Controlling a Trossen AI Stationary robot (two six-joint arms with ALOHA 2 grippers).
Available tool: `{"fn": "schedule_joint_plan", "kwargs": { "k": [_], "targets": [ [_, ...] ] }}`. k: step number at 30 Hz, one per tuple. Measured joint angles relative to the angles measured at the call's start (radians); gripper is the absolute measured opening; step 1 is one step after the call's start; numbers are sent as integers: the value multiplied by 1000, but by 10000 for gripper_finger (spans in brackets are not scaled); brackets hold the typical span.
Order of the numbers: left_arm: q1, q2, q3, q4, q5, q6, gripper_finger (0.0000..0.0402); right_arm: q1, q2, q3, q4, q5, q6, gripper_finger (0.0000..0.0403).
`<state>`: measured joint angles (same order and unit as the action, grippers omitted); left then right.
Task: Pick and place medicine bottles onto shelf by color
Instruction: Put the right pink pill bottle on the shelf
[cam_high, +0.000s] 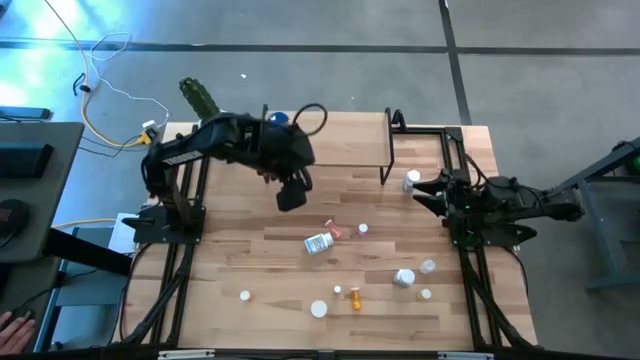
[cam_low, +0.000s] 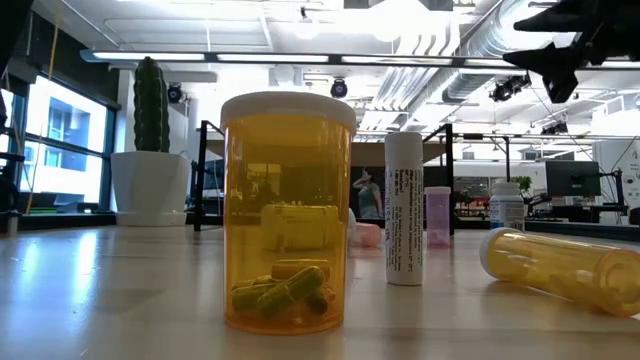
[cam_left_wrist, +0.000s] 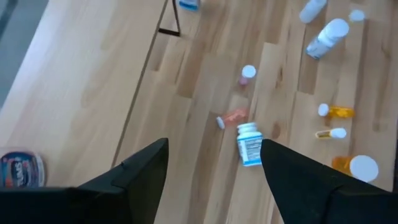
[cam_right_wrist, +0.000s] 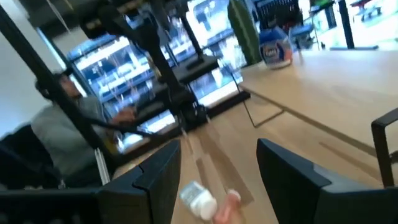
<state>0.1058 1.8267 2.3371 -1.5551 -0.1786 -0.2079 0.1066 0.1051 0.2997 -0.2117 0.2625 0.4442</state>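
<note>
The left arm's dark two-finger gripper hangs just in front of the low light-wood shelf on thin black legs, its fingers spread apart around nothing, apparently poised to choose from the scatter of small medicine bottles on the tabletop beyond the shelf's front edge. Nearest it lies a white bottle with a blue-and-white label, tipped on its side; farther from the shelf sit orange vials and white-capped bottles. One blue-labelled bottle already stands on the shelf's left end. At the shelf's right end the right arm's gripper waits, fingers parted and empty, beside a white bottle
</note>
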Motion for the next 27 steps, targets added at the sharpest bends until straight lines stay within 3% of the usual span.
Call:
{"fn": "schedule_joint_plan", "kwargs": {
  "k": [13, 27],
  "targets": [
    [-190, 0, 0, -16, -162, -134, 203, 0, 210, 182, -143, -32, 0, 201],
    [-296, -43, -21, -14, -260, -192, 155, 0, 248, 223, -161, -32, 0, 201]
  ]
}}
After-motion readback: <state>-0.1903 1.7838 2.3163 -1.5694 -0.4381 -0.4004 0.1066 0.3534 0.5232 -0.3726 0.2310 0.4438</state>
